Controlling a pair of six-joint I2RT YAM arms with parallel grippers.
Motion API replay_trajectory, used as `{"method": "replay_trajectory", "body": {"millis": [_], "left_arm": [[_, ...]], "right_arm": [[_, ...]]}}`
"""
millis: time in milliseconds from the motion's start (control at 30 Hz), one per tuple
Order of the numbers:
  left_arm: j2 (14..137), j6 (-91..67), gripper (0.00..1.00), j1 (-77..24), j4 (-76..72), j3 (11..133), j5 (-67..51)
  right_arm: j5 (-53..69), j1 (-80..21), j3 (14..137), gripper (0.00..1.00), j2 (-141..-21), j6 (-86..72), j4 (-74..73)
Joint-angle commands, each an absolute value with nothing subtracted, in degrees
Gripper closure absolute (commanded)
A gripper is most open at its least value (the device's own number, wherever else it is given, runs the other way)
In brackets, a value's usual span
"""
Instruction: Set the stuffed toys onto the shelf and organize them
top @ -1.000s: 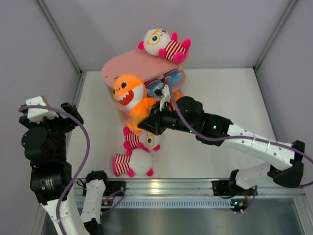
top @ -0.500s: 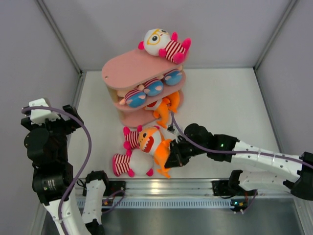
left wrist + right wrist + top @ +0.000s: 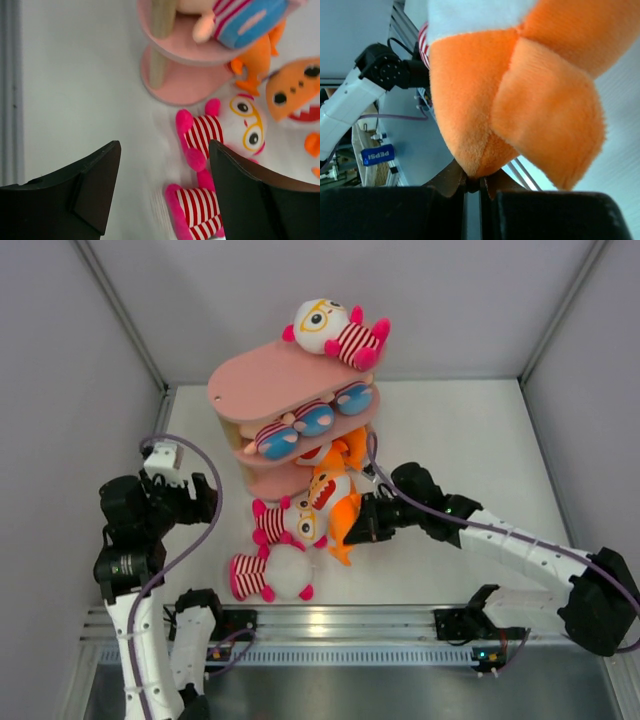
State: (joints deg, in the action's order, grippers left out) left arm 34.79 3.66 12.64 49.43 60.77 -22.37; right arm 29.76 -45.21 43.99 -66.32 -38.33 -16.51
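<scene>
The pink shelf (image 3: 262, 378) stands at the back left. A white-headed stuffed toy (image 3: 335, 332) lies on its top board, boys in blue shorts (image 3: 300, 423) fill the middle tier, and an orange fish (image 3: 347, 447) sits on the bottom tier. My right gripper (image 3: 360, 525) is shut on the tail of another orange fish (image 3: 328, 500), holding it just in front of the bottom tier; its plush (image 3: 520, 75) fills the right wrist view above the gripper (image 3: 472, 184). Two striped toys (image 3: 290, 523) (image 3: 270, 575) lie on the table. My left gripper (image 3: 205, 500) (image 3: 165, 172) hovers open left of them.
Grey walls close in the table on the left, back and right. A metal rail (image 3: 350, 625) runs along the near edge. In the left wrist view the shelf's bottom board (image 3: 180, 87) and a wooden support (image 3: 161, 45) are close above the striped toy (image 3: 222, 131).
My right gripper carried the orange fish down from the shelf front, then back toward the bottom tier. My left arm swung from the left wall toward the striped toys, jaws narrowing slightly.
</scene>
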Motion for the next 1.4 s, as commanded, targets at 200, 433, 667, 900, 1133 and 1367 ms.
{"method": "replay_trajectory", "body": {"millis": [200,433,667,900,1133,1367], "left_arm": [[42.8,20.7,0.1,12.2,50.5,54.2,-39.9],[46.8,39.3,0.08,12.1,42.7,42.8,-35.2],[53.8,37.0,0.04,11.1,39.6,42.3,-36.5],[51.9,33.2,0.03,11.1,39.5,44.0,-32.8],[50.4,28.1,0.02,11.2,48.4,53.3,-22.2],[50.5,29.0,0.02,11.1,53.4,57.8,-15.6]], "right_arm": [[37.0,-41.0,56.2,1.0,-77.0,-32.7,-7.0],[36.4,-41.1,53.5,1.0,-78.5,-36.8,1.6],[26.7,-42.2,47.6,1.0,-79.4,-34.5,1.1],[26.2,-46.9,51.4,1.0,-91.0,-30.9,1.7],[33.0,-55.1,59.8,1.0,-100.2,-34.9,10.5],[32.6,-55.1,64.9,1.0,-100.5,-39.1,9.8]]}}
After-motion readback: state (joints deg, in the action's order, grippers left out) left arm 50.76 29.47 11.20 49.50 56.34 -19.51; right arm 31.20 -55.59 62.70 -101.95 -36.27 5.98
